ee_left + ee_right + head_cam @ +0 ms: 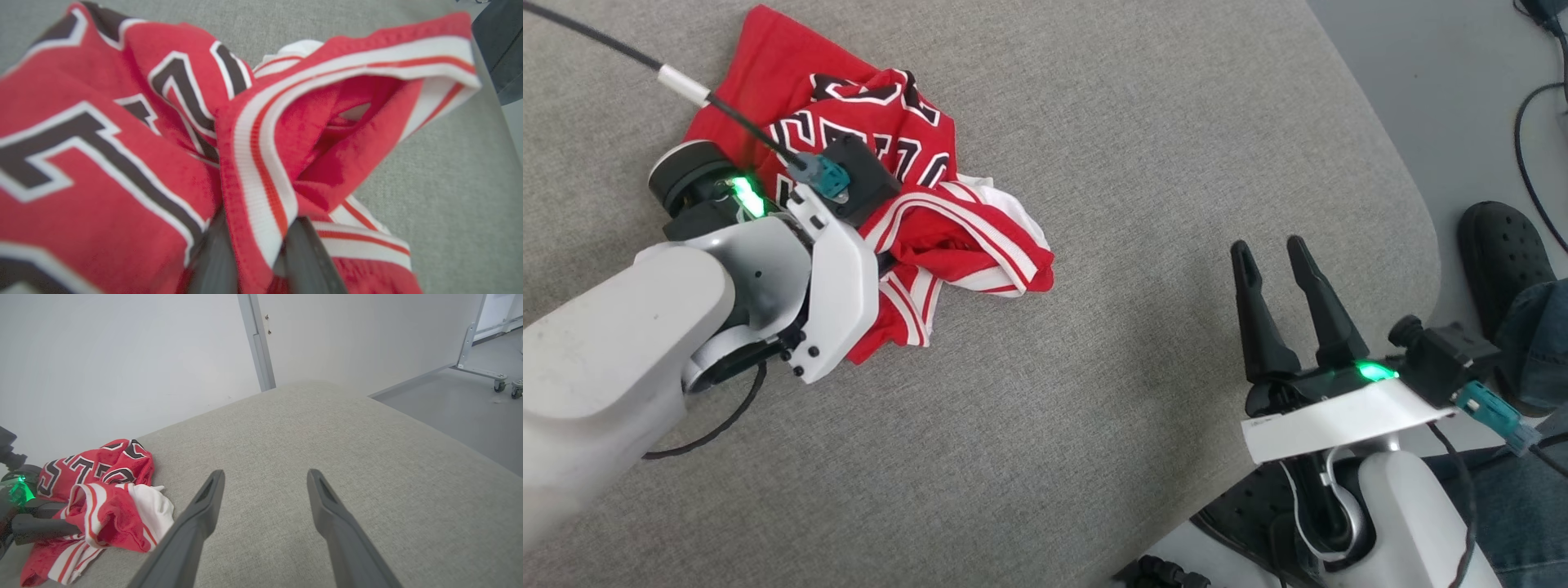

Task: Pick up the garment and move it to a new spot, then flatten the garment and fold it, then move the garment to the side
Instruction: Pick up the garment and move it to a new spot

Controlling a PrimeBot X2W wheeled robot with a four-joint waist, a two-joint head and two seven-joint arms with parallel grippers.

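Note:
The garment [882, 139] lies crumpled on the grey cushion [1143, 147], a red jersey with black white-outlined lettering, striped trim and a white sleeve. My left gripper [259, 222] is opening around a fold of its striped trim [253, 163], with cloth draped over the fingertips. From the right wrist camera, one left finger [45, 530] reaches into the garment [102, 490], and the trim stands raised over it. My right gripper [1267, 245] stands open over bare cushion near the right edge, nothing between its fingers [204, 502], well right of the garment.
The cushion's rounded edge [1413, 204] runs close to my right gripper. Beyond it are a person's black shoe [1503, 261] and jeans leg [1535, 335], with cables on the floor. A white wall, a metal post [257, 343] and a wheeled frame [500, 381] lie behind the cushion.

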